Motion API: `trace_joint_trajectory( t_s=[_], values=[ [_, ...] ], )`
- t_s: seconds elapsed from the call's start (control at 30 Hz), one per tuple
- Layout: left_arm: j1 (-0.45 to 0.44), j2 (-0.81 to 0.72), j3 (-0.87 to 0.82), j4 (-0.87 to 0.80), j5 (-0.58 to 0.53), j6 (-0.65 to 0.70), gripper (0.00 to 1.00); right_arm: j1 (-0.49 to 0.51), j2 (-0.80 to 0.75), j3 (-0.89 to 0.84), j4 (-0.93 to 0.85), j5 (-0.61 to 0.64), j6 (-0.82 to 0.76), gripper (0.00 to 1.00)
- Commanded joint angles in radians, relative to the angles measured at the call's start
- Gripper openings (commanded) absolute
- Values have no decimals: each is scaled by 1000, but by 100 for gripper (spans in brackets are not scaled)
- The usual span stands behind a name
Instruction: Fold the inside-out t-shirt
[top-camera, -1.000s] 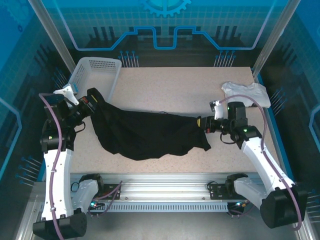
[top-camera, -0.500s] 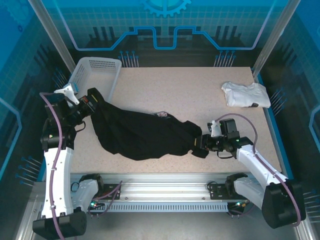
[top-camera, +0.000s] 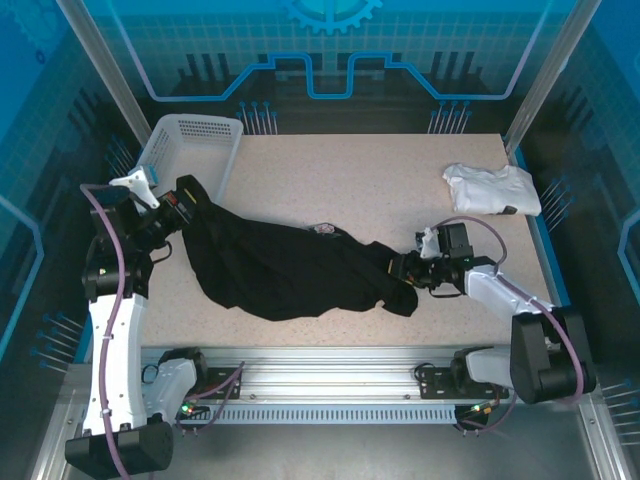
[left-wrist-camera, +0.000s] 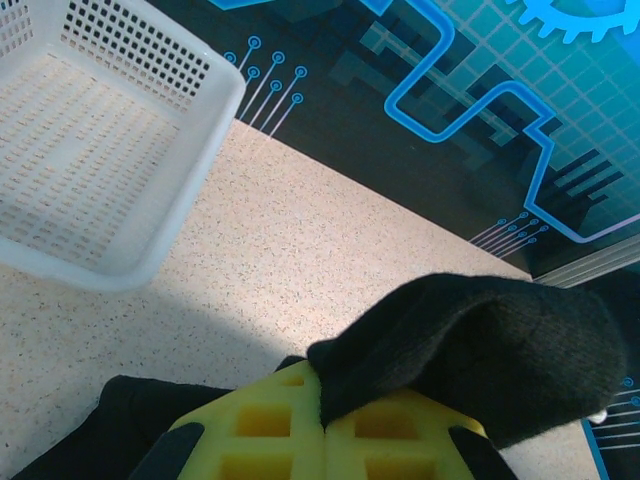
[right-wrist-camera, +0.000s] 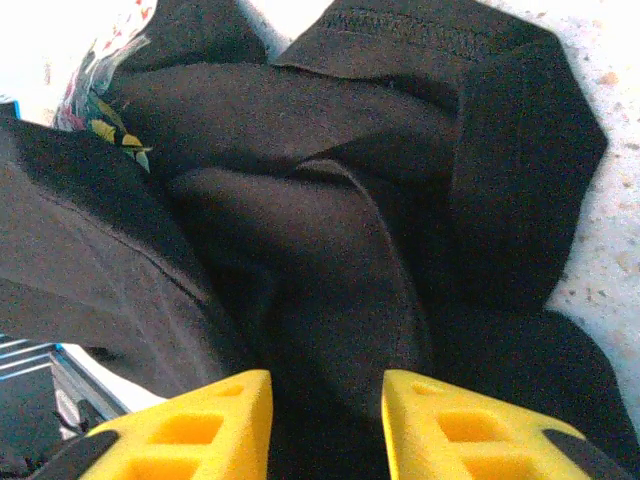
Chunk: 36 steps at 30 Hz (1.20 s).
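The right pincer (top-camera: 400, 269) sits low on the tabletop (top-camera: 360, 180), well away from the white basket (top-camera: 190, 150), at the end of the black t-shirt (top-camera: 290, 270) farthest from that basket. Seen from its wrist, its yellow fingers (right-wrist-camera: 205, 425) stand partway apart with a bunched fold of the shirt in the gap. I cannot tell whether they are pinching it or merely straddling it.

From there the shirt runs as one long, rumpled band across the tabletop toward the basket, with its small label (top-camera: 325, 229) about midway along. Its other end rises off the surface just beside the basket's near corner. There the left pincer (left-wrist-camera: 322, 400) is clamped tight on a tuft of black cloth.

The shirt's long axis therefore lies straight between the two pincers, and the right one faces along it. The coming move probably depends on the right pincer securing its end, so that the band can be stretched flat away from the basket. A white folded garment (top-camera: 490, 188) lies well apart from the basket, beyond the right pincer.
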Motion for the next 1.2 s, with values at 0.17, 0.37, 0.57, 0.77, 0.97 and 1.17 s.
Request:
trace_joint_trajectory(
  t_s=[0.17,0.37,0.57,0.77,0.97,1.17],
  values=[
    [10,5,2,55,55,-35,0,-12,-11,140,92,-55,24,0],
    [10,-4,20,61,71,-57,0,3,-69,296,-50,21,-45,0],
    [10,-9,-11,85,81,-69,0,7,-130,227,-338,144,-102,45],
    [10,12,-19,110,104,-79,0,7,-131,126,-348,50,-40,67],
    [10,9,-29,111,106,-78,0,30,-55,55,-184,-8,43,61],
    [10,10,-22,106,105,-73,0,33,13,71,-69,-23,69,19]
  ],
)
